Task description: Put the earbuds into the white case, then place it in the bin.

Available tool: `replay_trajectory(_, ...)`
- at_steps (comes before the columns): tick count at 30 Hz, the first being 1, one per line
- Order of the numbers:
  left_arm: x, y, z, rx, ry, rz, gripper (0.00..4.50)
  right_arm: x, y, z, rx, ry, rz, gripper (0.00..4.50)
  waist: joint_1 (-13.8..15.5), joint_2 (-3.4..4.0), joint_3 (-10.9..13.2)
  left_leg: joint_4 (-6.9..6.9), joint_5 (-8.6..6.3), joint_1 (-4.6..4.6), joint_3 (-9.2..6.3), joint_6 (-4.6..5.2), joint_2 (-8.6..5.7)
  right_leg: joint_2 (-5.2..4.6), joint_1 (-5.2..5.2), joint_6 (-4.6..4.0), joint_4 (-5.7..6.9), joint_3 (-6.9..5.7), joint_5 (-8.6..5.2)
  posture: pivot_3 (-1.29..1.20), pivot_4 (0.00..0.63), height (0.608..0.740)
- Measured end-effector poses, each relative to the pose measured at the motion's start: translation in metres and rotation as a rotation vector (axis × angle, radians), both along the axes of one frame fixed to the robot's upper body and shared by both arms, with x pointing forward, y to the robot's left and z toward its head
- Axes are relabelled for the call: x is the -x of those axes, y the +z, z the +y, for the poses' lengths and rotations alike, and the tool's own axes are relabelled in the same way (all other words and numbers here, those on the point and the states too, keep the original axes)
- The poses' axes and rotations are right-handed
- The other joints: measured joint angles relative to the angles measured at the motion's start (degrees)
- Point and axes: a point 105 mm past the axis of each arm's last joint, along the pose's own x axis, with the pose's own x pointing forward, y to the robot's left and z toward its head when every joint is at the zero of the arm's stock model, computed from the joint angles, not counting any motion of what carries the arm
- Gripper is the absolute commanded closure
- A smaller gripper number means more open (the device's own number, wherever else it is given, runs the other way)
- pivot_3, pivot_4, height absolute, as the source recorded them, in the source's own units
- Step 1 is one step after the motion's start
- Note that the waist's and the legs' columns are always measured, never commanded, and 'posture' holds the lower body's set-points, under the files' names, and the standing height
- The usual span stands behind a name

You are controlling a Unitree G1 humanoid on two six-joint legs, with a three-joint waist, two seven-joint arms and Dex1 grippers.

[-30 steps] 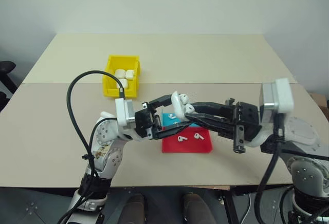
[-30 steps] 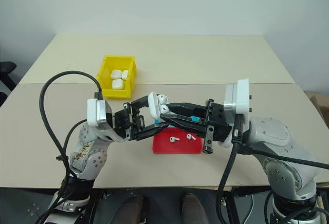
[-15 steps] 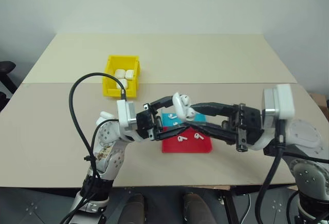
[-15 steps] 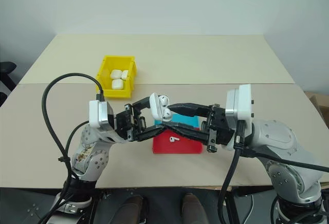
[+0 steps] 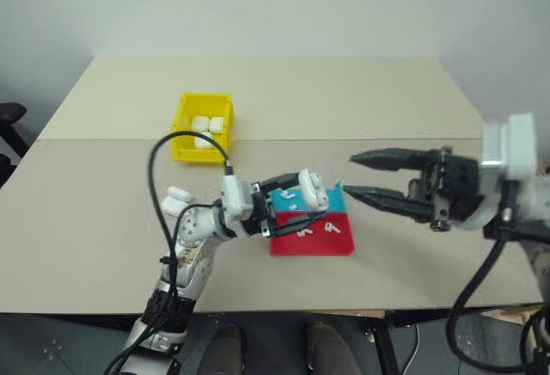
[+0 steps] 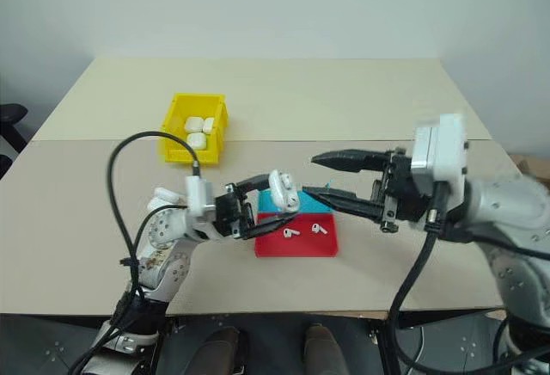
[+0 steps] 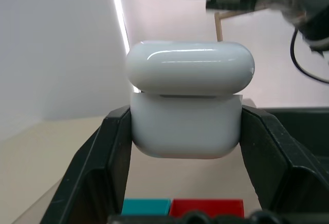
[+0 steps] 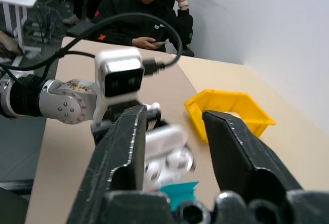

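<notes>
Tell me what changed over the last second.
The right gripper drew back from the white case toward the robot's right and now hangs with its fingers apart, holding nothing. The left gripper, shut on the case, carried it lower, over the red and teal tray. Four earbuds remain on the tray, and the yellow bin with its cases has not moved.
</notes>
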Motion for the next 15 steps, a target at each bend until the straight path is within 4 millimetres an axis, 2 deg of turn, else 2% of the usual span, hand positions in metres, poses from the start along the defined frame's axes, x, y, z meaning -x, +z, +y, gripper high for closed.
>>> replay_trajectory(3, -0.006, 0.000, -0.013, 0.001, 0.013, -0.015, 1.71, -0.002, 0.001, 0.011, 0.051, 0.045, 0.011, 4.41, 0.10, 0.00, 0.00, 0.01, 0.00, -0.05, 0.00, 0.00, -0.02, -0.02, -0.02, 0.01, -0.02, 0.00, 0.01, 0.00, 0.150, 0.740)
replay_trajectory(6, -0.009, 0.003, -0.024, -0.008, 0.024, -0.047, 1.71, -0.005, -0.006, 0.020, 0.112, 0.080, 0.023, 4.47, 0.21, 0.00, 0.00, 0.01, 0.00, -0.12, -0.02, 0.00, -0.02, -0.04, -0.03, 0.02, -0.07, -0.02, 0.01, 0.00, 0.150, 0.740)
replay_trajectory(10, -0.011, -0.002, -0.027, -0.040, 0.035, -0.071, 1.71, -0.012, -0.022, 0.029, 0.197, 0.075, 0.041, 4.47, 0.10, 0.00, 0.00, 0.01, 0.00, -0.16, -0.01, 0.00, -0.02, -0.05, -0.12, 0.02, -0.05, -0.01, 0.02, 0.00, 0.150, 0.740)
replay_trajectory(15, -0.012, 0.002, -0.029, -0.019, 0.061, -0.078, 1.71, -0.019, -0.037, 0.033, 0.272, 0.052, 0.020, 4.47, 0.17, 0.00, 0.00, 0.03, 0.00, -0.16, -0.01, 0.00, -0.04, -0.08, -0.10, 0.03, -0.03, -0.02, 0.02, 0.00, 0.150, 0.740)
